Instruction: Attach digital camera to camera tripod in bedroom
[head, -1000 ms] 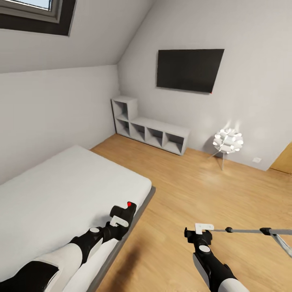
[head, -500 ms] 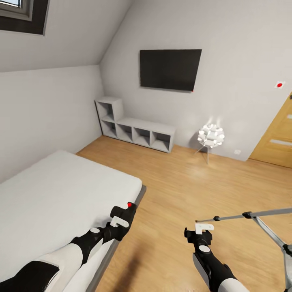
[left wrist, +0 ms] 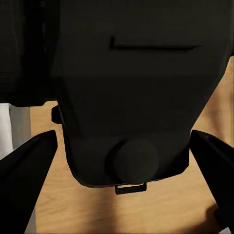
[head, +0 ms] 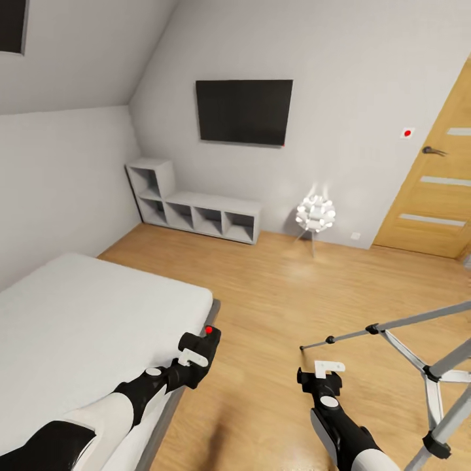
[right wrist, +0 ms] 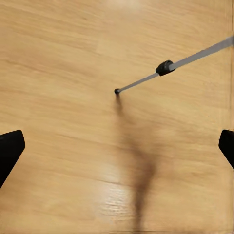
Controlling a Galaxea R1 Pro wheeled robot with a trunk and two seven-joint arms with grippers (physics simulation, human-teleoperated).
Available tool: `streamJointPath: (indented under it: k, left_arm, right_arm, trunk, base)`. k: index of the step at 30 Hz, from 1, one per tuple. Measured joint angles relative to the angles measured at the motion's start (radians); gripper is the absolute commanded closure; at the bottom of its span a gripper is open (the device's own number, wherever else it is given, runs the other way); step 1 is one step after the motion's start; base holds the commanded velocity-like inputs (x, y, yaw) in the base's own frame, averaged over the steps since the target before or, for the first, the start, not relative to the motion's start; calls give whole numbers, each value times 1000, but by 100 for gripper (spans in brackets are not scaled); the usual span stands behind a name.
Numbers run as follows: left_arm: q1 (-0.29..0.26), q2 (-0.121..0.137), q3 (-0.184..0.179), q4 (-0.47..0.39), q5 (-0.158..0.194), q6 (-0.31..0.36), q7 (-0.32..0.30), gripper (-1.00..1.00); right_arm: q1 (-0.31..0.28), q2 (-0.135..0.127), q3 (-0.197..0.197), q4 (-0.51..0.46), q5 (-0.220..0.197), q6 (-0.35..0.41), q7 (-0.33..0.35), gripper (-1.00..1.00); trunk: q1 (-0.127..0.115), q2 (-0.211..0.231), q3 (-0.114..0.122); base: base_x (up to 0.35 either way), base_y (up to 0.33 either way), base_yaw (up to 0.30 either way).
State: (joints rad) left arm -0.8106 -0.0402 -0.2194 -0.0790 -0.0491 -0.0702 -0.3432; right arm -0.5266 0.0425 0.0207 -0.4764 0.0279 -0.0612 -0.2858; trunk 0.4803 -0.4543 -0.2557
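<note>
The digital camera (head: 201, 339), a small black body with a red button on top, sits in my left gripper (head: 193, 354), which is shut on it over the bed's edge. In the left wrist view the camera (left wrist: 131, 87) hangs between the two fingers (left wrist: 24, 170). The camera tripod (head: 418, 356) spreads its silver legs at the lower right, one leg tip reaching to just ahead of my right gripper (head: 320, 376). That gripper is open and holds nothing. In the right wrist view a tripod leg (right wrist: 165, 66) crosses the wood floor beyond the wide-apart fingertips (right wrist: 9, 148). The tripod's head is out of view.
A grey bed (head: 78, 327) lies at the left. A cube shelf (head: 196, 212), a wall television (head: 243, 111) and a white ball lamp (head: 315, 214) stand along the far wall. A wooden door (head: 435, 190) is at the right. Open plank floor (head: 281, 288) lies ahead.
The whole view has swung to the right, bringing the door and more of the tripod's legs into the picture. Both arms keep their pose, the camera still held.
</note>
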Motion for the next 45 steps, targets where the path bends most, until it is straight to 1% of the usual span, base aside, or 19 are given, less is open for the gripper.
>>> streamJointPath:
  k: [5,16,31,37,45]
  left_arm:
    - [0,0,0,0,0,0,0,100]
    - [0,-1,0,0,0,0,1,100]
    - [0,-1,0,0,0,0,1,100]
    - [0,-1,0,0,0,0,0,100]
    - [0,-1,0,0,0,0,1,100]
  right_arm:
    - [0,0,0,1,0,0,0,-100]
    - [0,0,0,1,0,0,0,-100]
    - [0,1,1,9,-1,0,2,-100]
    - [0,1,1,9,-1,0,7,-100]
    - [0,0,1,8,-1,0,8,-100]
  trunk:
    - [0,0,0]
    - [0,0,0]
    - [0,0,0]
    - [0,0,0]
    - [0,0,0]
  base:
    - [-76,183,-193]
    - [-46,58,-161]
    - [-26,32,-20]
    - [0,195,-82]
    - [0,184,-218]
